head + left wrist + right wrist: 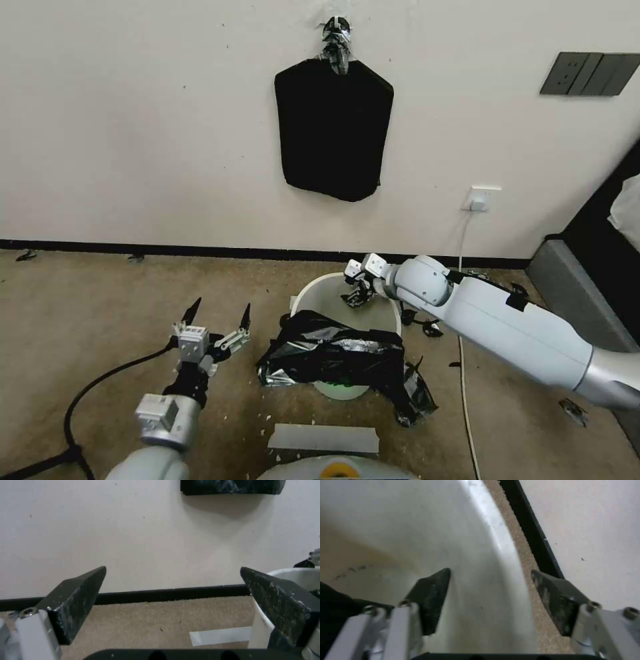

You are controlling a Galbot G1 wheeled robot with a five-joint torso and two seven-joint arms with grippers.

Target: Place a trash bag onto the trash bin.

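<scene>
From the head view, the crinkled glossy black plastic trash bag (347,363) drapes over the near rim of the round cream-white plastic trash bin (313,290), its long axis running left to right, and the left gripper (219,319) hovers spread and empty just left of it. The left wrist view shows those fingers (80,590) wide apart with the bin wall (258,630) beside one. In the right wrist view the right gripper (490,592) stands spread astride the bin's far rim (493,527), holding nothing; the bag lies nearer the right arm.

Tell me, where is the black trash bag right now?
In the head view, the trash bag is draped over the near side of the trash bin, sagging to the floor on the robot's right, between the two grippers.
</scene>
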